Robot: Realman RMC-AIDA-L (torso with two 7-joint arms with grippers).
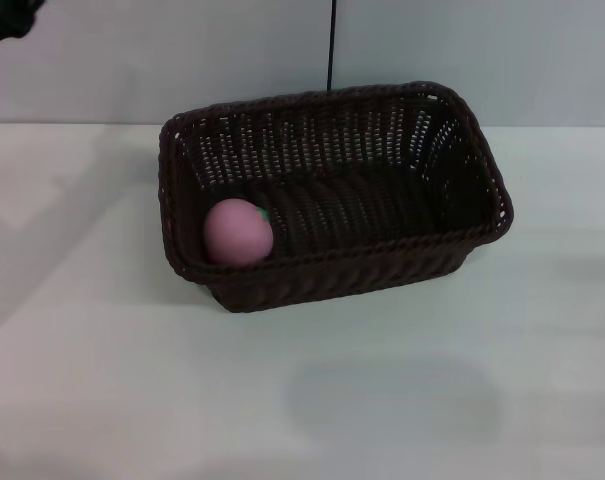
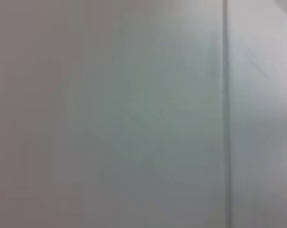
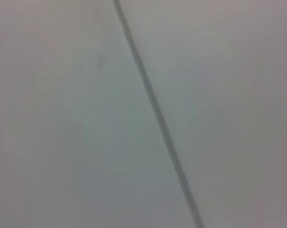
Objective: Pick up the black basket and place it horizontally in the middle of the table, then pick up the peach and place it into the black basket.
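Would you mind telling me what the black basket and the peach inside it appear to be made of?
The black basket looks like woven wicker or rattan-style strands, very dark: braided rim, open-weave sides letting light through. The peach has a smooth, matte, evenly pink skin; real fruit or plastic replica cannot be told.

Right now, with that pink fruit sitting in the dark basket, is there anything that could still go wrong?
Little seems left to go wrong. The peach lies loose in the near left corner of the black basket, so a bump could roll it along the floor, though the walls should keep it in. The basket sits slightly askew on the table, so it may not count as truly horizontal.
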